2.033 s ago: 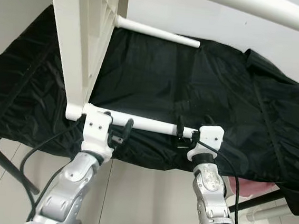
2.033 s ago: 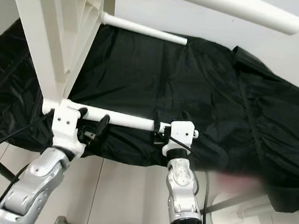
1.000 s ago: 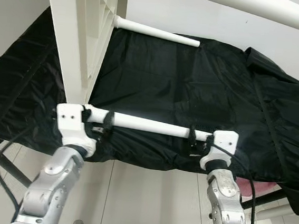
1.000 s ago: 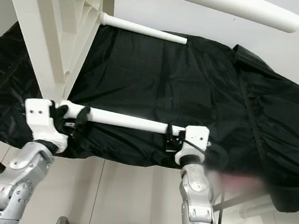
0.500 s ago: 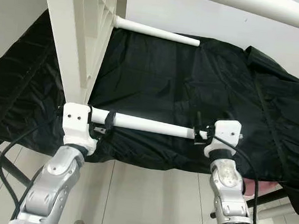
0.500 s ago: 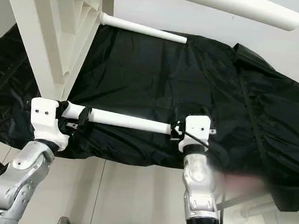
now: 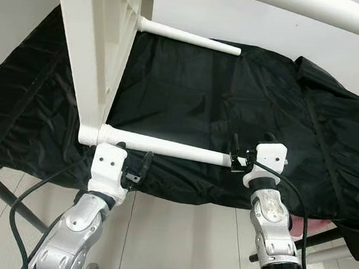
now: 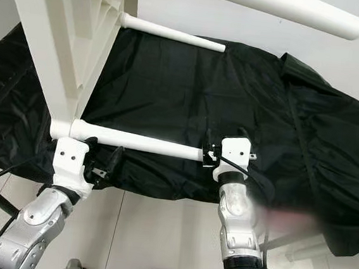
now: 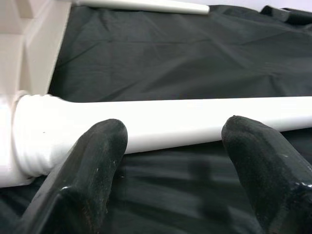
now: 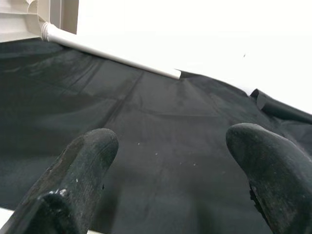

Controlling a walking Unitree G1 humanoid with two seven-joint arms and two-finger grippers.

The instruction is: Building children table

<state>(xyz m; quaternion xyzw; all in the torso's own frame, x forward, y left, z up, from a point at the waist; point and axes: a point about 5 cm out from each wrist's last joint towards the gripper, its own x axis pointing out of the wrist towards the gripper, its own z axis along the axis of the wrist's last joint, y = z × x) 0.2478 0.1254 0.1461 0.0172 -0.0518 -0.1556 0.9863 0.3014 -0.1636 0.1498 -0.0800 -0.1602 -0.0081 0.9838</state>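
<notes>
- A white tabletop (image 7: 99, 44) stands on edge at the left, over a surface draped in black cloth (image 7: 233, 108).
- A white leg (image 7: 165, 147) runs sideways from the tabletop's lower corner, close over the cloth near its front edge; its threaded end sits in the corner socket (image 9: 29, 131).
- A second leg (image 7: 189, 37) juts from the tabletop higher up, toward the far edge of the cloth. A third leg (image 8: 274, 6) crosses the upper right of the eye views against the pale wall.
- The left pincer (image 9: 170, 146) sits just below the first leg near the socket, fingers (image 9: 92, 161) spread wide, tips at the leg's underside; I cannot tell whether they touch it.
- The right pincer (image 7: 236, 158) is at the leg's free end; its fingers (image 10: 83, 165) are spread apart, gripping nothing, with open cloth between them.
- Below the cloth's front edge lies tiled floor (image 7: 176, 236), with shoe tips showing between the two arms.
- The cloth hangs over the front edge in folds.
- No writing or labels can be read.
</notes>
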